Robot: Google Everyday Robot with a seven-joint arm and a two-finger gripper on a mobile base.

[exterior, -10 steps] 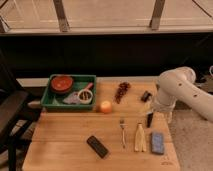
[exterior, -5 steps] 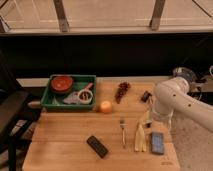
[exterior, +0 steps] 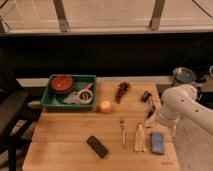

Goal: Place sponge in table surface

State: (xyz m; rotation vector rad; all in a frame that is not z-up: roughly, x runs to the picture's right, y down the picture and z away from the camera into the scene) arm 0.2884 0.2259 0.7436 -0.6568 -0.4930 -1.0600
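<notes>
While the sponge (exterior: 158, 142) lies flat on the worktop (exterior: 65, 135) at its near right corner, just right of a pale yellow banana-like item (exterior: 140, 137) and close to the right edge, the claw (exterior: 150, 114) hangs at the end of the white arm over the right side of the worktop. It sits a little farther back than the sponge and slightly to its left, apart from it. The claw stands fully open and has hold of nothing.

The sponge looks like a thin blue-grey pad, so it is probably very light, soft and easily squashed, and not fragile. Its surface should give good friction, so slipping is unlikely. The likelier fault is that it folds or bulges if pinched hard. Because it is so flat, the claw would have to come straight down until its tips almost touch the wood.

The best hold is probably across the short width at the middle of the pad. There the left tip must enter the narrow gap beside the banana-like item and could nudge it. Taking the near and far ends avoids that neighbour, but the pad may buckle over the longer span.

A fork (exterior: 123, 131) and a black block (exterior: 98, 146) lie farther left, well clear.
</notes>
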